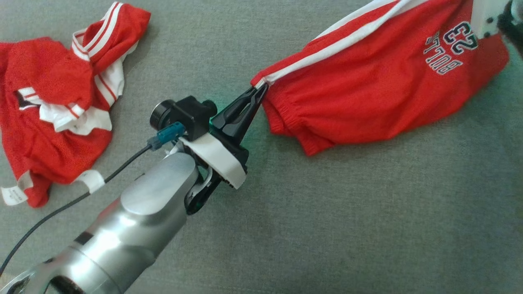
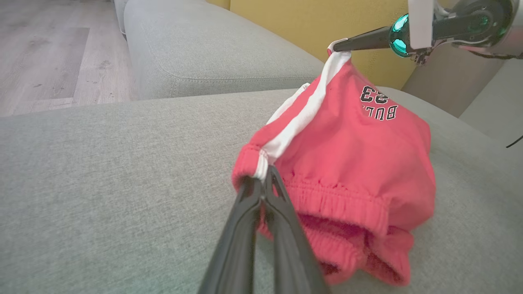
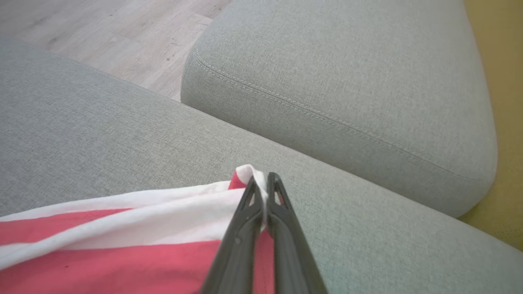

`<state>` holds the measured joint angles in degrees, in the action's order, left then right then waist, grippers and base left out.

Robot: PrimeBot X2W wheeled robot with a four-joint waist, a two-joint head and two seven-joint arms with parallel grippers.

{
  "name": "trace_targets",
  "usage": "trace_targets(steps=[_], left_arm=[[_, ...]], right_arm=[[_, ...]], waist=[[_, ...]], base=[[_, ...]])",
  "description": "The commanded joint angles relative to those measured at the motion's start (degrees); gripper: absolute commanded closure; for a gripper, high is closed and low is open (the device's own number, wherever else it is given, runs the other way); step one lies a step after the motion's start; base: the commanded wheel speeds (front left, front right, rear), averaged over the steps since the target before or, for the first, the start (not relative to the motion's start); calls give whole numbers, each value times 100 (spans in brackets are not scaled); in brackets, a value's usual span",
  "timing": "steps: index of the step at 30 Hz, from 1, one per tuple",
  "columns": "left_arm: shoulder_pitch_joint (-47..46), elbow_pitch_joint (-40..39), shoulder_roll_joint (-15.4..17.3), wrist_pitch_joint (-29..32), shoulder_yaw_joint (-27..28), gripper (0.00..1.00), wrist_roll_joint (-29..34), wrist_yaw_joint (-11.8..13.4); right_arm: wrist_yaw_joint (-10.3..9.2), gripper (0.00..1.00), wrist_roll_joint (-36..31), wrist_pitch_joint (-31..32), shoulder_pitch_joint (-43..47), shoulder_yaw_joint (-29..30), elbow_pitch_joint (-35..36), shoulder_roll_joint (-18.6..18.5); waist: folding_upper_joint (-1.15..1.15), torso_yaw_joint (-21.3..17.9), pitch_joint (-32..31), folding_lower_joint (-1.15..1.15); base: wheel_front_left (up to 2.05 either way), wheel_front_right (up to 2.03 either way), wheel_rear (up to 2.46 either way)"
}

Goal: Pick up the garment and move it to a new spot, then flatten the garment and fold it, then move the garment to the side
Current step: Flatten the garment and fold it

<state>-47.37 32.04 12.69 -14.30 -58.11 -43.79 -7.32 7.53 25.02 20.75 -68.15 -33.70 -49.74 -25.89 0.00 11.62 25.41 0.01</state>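
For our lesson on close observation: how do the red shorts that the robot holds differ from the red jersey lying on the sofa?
The shorts are stretched between the left gripper and right gripper; the jersey lies crumpled and untouched. The shorts show lettering and a 23; the jersey shows no readable print. Both are red with white stripes.

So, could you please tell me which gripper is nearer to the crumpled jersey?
Left. The left gripper holds the shorts at the end facing the jersey; the right gripper holds their far corner, beyond.
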Motion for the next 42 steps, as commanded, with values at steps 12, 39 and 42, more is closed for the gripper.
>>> trace_targets(steps=[12, 39, 42], left_arm=[[-387, 158, -35, -69, 117, 0, -13, -16], [1928, -1437, 49, -70, 3344, 0, 1416, 590], [2280, -1535, -36, -70, 3509, 0, 1636, 621]], right_arm=[[-4, 0, 181, -660, -714, -275, -812, 232], [-4, 0, 540, -3570, 1614, 361, 308, 834], [-4, 0, 147, -3572, 2287, 834, 828, 940]], waist=[[0, 94, 198, -1], [0, -1154, -1648, -1], [0, -1255, -1792, -1]], base=[[0, 0, 0], [0, 0, 0], [0, 0, 0]])
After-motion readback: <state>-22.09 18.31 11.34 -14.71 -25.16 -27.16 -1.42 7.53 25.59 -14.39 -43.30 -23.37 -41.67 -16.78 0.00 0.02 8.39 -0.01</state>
